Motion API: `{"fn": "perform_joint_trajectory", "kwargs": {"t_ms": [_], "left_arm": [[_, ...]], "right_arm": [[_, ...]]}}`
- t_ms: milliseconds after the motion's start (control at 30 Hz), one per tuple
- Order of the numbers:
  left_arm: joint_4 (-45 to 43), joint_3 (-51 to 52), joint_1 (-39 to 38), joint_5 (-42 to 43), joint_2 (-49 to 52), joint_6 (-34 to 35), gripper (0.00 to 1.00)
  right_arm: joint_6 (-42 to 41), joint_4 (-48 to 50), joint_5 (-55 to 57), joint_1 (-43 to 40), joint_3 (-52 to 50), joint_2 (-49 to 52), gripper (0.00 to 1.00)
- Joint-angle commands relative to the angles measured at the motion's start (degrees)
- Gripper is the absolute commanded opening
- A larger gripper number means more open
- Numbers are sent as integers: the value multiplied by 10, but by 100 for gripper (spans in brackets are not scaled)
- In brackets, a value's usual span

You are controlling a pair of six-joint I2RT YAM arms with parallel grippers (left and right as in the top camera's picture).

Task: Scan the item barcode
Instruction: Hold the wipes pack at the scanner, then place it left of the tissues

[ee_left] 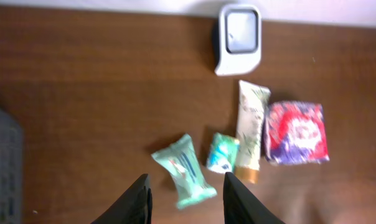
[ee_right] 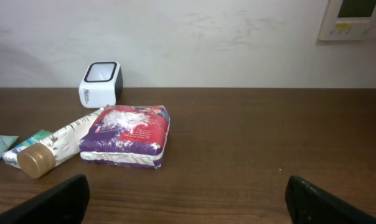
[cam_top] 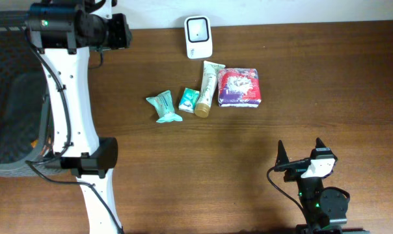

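Overhead view: scanner [cam_top: 198, 37] behind a cluster of tube [cam_top: 207, 89], red packet [cam_top: 239, 88], sachet [cam_top: 188, 99] and green pouch [cam_top: 164, 107]. Basket [cam_top: 8, 97] far left, contents unclear. Left gripper [ee_left: 187, 200] and right gripper [cam_top: 300, 147] both have fingers apart.

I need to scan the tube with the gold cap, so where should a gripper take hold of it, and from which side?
Probably come straight down from above on the tube, jaws across its width at the flat end nearest the scanner. It lies flat, and toward its cap the red pack and small teal packet crowd its sides.
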State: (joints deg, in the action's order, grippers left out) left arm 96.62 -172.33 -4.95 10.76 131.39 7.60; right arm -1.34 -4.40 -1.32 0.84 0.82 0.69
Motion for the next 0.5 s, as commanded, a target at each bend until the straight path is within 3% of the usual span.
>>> {"fn": "perform_joint_trajectory", "kwargs": {"t_ms": [0,67,167,300,467], "left_arm": [[1,114,-36,25,17,8,41],[1,214,-53,6,17,38,44],[-14,341,-61,-63,17,135,53],[-118,493,-70,-7,17,136,61],[-220,581,-79,23,17,141,62]], "right_arm": [[-2,-1,3,3,-5,-3,99],[-2,-1,3,3,-5,-3,99],[-2,-1,3,3,-5,-3,99],[-2,-1,3,3,-5,-3,98],[-2,-1,3,3,-5,-3,99]]}}
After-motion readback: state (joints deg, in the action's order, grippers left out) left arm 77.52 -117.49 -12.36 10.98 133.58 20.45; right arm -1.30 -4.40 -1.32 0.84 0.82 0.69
